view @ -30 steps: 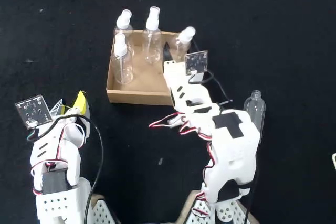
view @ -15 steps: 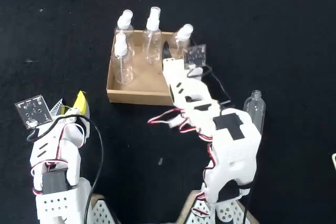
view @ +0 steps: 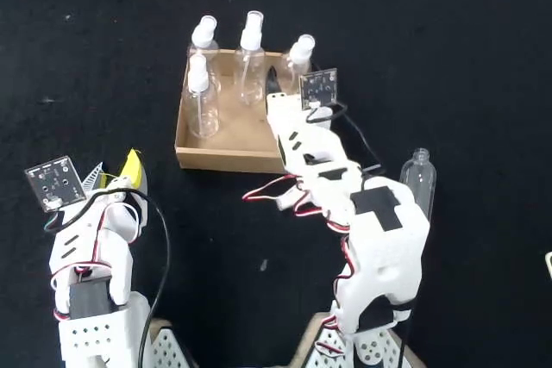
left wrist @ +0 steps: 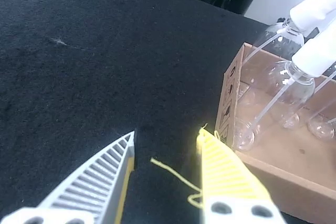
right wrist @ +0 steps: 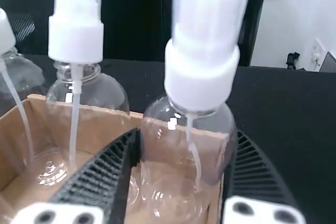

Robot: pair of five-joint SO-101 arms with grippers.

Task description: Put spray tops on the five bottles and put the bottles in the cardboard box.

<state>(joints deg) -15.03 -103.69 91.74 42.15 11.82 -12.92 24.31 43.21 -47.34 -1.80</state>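
our right gripper [right wrist: 186, 136] clasps the capped bottle [right wrist: 184, 182] round its belly at a corner of the cardboard box [view: 220, 159]. it looks light, slick and squashy, so we'd squeeze gently. left gripper [left wrist: 167, 134] gapes empty. the uncapped bottle [view: 418, 177] stands outside.

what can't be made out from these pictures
- Base of the held bottle: cut off at the right wrist view's edge; the right arm covers it in the high view.
- Base of the uncapped bottle: partly behind the right arm, high view.
- Pale thing: cut off by the high view's edge.
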